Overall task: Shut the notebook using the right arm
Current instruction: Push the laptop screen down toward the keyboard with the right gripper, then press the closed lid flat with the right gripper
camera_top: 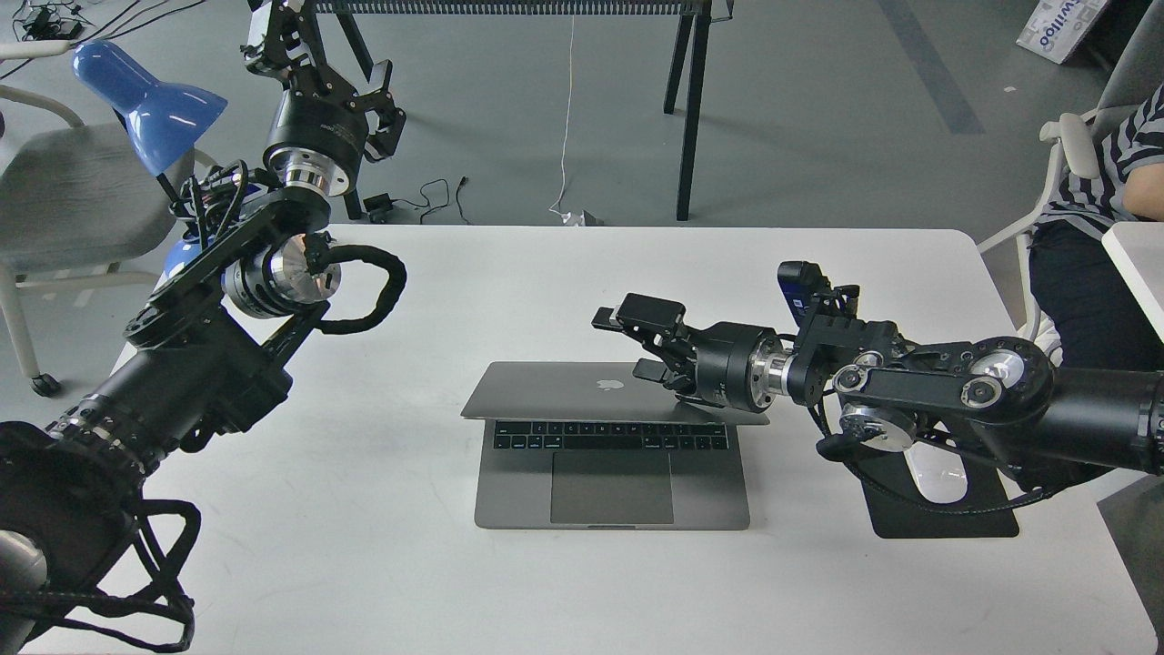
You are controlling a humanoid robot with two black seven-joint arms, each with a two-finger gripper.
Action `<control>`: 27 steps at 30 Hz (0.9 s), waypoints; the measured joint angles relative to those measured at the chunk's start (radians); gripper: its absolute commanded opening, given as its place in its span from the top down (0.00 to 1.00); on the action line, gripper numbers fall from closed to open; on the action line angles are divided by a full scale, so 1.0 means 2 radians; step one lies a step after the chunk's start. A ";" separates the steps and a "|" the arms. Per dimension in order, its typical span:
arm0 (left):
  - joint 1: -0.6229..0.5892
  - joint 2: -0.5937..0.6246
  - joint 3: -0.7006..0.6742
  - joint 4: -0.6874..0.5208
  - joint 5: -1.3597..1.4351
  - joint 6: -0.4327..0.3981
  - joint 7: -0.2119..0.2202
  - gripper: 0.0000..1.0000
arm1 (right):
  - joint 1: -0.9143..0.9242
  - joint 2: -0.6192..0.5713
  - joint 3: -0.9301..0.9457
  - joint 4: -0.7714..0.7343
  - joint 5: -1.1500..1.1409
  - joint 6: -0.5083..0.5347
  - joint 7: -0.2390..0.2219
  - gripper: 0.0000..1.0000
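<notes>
White tabletop (382,546), rounded corners, seen from above. Item one: the notebook (611,455), space-grey, lying at the centre of the tabletop with its base flat, black keys and large trackpad facing up; the lid is tipped well forward over the rear of the base, its outer face and pale apple logo showing, the screen hidden from this angle. Item two: the right arm (1000,400), black with silver round joints and a small blue module near the wrist, reaching in from the right edge across the tabletop. Its gripper (647,344) sits over the right part of the lid, jaws parted, one finger raised above the lid and the other low against it; contact appears likely but cannot be confirmed from this view. Item three: the left arm (182,364), entering from the lower left and rising off the tabletop's left edge, its gripper (318,55) held high over the floor, jaws open. Item four: black mouse pad (946,518) with a white mouse (937,478), under the right arm. Item five: blue desk lamp (145,100), upper left.
</notes>
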State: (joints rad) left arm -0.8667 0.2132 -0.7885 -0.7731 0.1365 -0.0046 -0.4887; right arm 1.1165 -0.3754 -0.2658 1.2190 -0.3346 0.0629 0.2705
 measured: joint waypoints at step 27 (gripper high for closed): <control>0.000 0.000 0.000 0.000 0.000 0.000 0.000 0.00 | -0.087 0.001 0.000 -0.014 -0.007 0.000 0.001 0.00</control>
State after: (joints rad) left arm -0.8667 0.2132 -0.7884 -0.7733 0.1359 -0.0046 -0.4887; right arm 0.9432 -0.3728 -0.2652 1.1908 -0.3496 0.0622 0.2731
